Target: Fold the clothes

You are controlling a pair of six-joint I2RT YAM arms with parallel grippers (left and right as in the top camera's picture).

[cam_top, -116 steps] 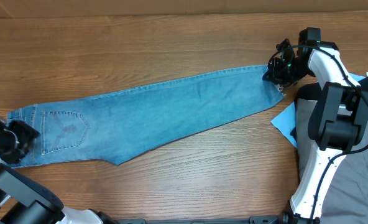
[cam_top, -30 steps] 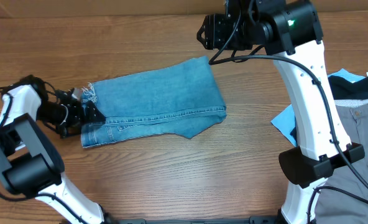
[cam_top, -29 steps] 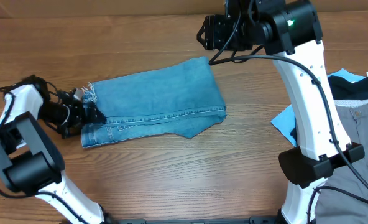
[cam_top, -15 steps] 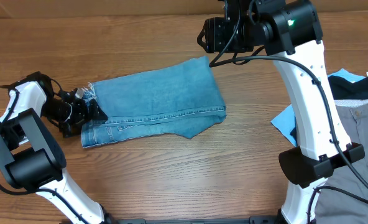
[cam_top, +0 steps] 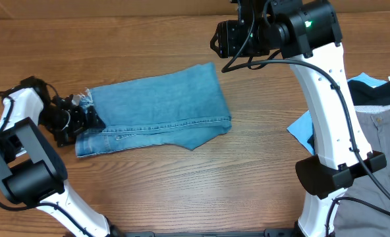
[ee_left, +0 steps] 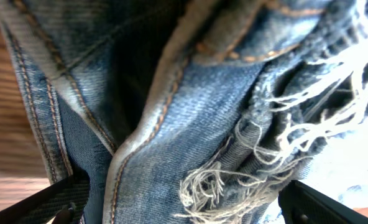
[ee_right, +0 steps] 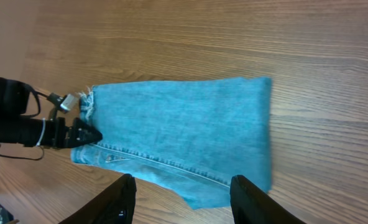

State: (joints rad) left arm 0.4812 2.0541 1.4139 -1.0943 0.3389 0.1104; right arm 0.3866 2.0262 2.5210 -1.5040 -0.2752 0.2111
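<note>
Jeans (cam_top: 155, 108) lie folded into a short band at centre-left of the table (cam_top: 182, 191). The long axis runs roughly 9 to 3 o'clock, with the right end tipped a little toward 2.

Left gripper (cam_top: 83, 120) sits at the 9 o'clock end, right on the frayed hem (cam_top: 86, 97). It is much the nearer arm, with the whole bundle stretching off toward 3 o'clock from it. We judge the next fold turns on this end being carried over toward 3.

Right gripper (cam_top: 224, 39) hangs off the 1 o'clock corner, clear of the cloth.

Left wrist view fills with stacked denim layers, seams and white fringe (ee_left: 308, 106). A finger (ee_left: 59, 202) shows at each lower corner, spread wide around the thick wad between them as far as we can tell. Overhead cannot show that.

Right wrist view shows its fingers (ee_right: 122, 199) spread apart and holding nothing, and the full outline of the bundle (ee_right: 178, 124).
</note>
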